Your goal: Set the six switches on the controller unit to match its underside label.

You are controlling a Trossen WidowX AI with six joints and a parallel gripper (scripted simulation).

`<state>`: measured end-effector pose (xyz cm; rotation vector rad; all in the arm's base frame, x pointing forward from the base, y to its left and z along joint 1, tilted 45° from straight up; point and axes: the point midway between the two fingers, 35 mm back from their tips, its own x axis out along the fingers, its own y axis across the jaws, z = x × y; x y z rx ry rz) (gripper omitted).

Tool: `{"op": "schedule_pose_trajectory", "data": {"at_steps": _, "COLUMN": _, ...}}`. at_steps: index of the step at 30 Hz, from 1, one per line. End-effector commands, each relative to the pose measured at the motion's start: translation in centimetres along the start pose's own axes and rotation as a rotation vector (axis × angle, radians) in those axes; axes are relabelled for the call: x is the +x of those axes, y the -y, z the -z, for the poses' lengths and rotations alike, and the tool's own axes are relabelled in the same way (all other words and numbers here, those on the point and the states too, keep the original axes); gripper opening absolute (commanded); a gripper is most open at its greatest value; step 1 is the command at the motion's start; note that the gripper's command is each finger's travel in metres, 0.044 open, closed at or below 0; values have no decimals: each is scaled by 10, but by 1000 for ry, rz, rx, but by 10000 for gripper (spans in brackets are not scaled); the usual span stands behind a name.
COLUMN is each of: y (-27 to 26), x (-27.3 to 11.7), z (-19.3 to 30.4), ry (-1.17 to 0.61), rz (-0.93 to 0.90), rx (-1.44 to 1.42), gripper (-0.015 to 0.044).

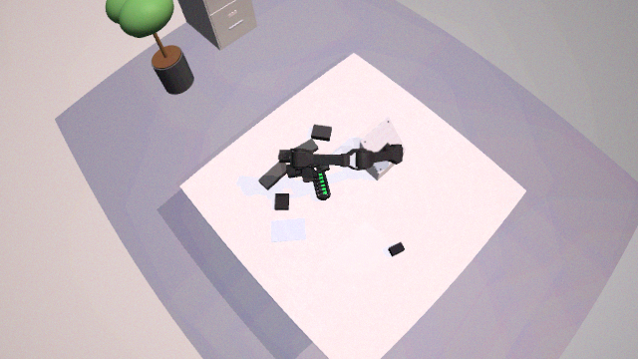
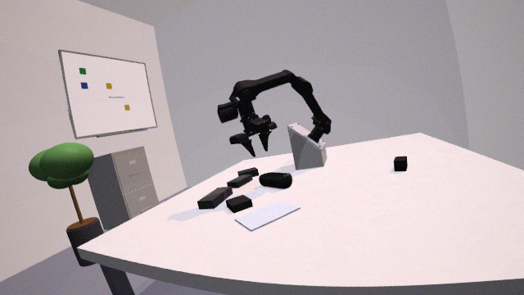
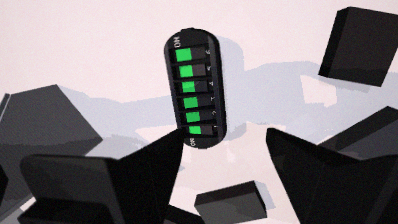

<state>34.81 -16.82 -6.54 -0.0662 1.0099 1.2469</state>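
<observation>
The dark grey controller unit sits on its base on the bench, switches up. In the wrist view its six rockers form a column, number 6 at the top and 1 at the bottom, green ends left and dark ends right. The dark ends of 6, 5 and 1 look browner than those of 4, 3 and 2; I cannot tell each tilt surely. The underside label is hidden. My gripper is open and empty, above the bench near the switch 1 end. In the wrist view its left fingertip overlaps the unit's lower left edge.
Dark blocks lie around the unit. A pale flat sheet lies toward the front. A small black block lies farther off. The arm's grey slanted stand rises behind the unit.
</observation>
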Motion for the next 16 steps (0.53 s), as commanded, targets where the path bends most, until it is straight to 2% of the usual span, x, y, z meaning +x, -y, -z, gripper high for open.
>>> {"op": "schedule_pose_trajectory", "data": {"at_steps": 1, "y": -5, "x": -37, "z": -2, "ry": -3, "rz": 56, "rx": 20, "gripper": 177}}
{"op": "schedule_pose_trajectory", "data": {"at_steps": 8, "y": -5, "x": -38, "z": -2, "ry": -3, "rz": 58, "rx": 22, "gripper": 0}}
{"op": "schedule_pose_trajectory", "data": {"at_steps": 16, "y": -5, "x": -38, "z": -2, "ry": -3, "rz": 58, "rx": 22, "gripper": 0}}
